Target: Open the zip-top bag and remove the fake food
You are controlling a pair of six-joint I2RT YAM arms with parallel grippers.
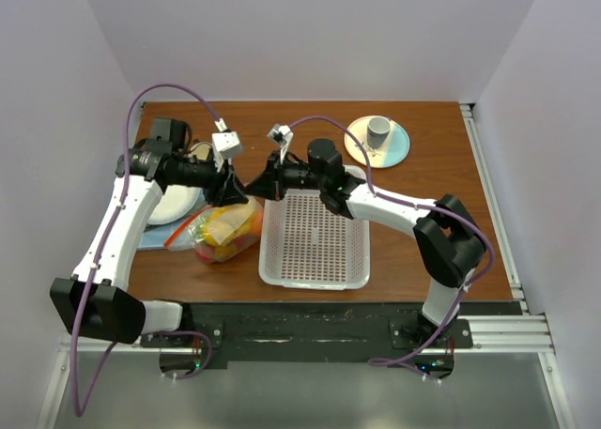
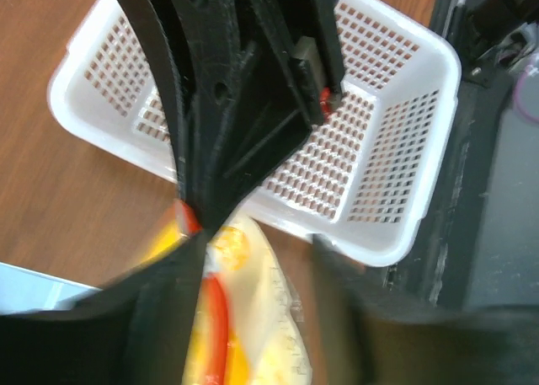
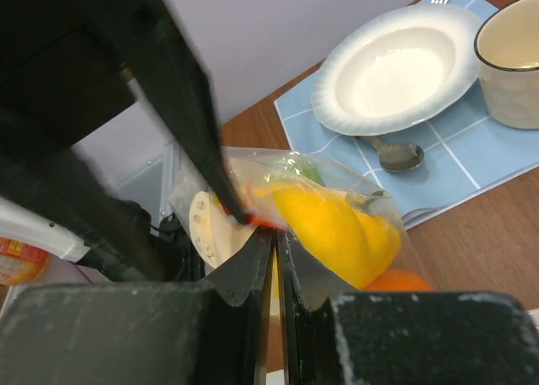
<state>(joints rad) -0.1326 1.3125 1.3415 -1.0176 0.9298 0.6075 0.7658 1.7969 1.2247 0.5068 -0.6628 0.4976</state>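
- Clear crinkly zip-top bag (image 1: 225,230), orange-red strip, lies just left of white perforated basket (image 1: 315,246); glossy plastic fake food (image 3: 333,225) inside.
- Right gripper (image 3: 275,246) pinches its zip edge.
- Left gripper (image 1: 232,191) spread at bag top.

The white basket (image 1: 313,241) hems in the zip-top bag (image 1: 225,232) at 3 o'clock, with the bowl (image 1: 178,204) and blue mat (image 1: 150,237) at 9 o'clock. Bare bench (image 1: 441,157) lies open toward 6 o'clock.

You see your right gripper (image 3: 274,242) pinched nearly together on the zip-top bag (image 3: 253,173) by its red strip (image 3: 261,221), yellow fake food (image 3: 337,229) inside; a bowl (image 3: 404,69), spoon (image 3: 396,155) and mug (image 3: 514,61) sit on the blue mat (image 3: 472,162) behind.
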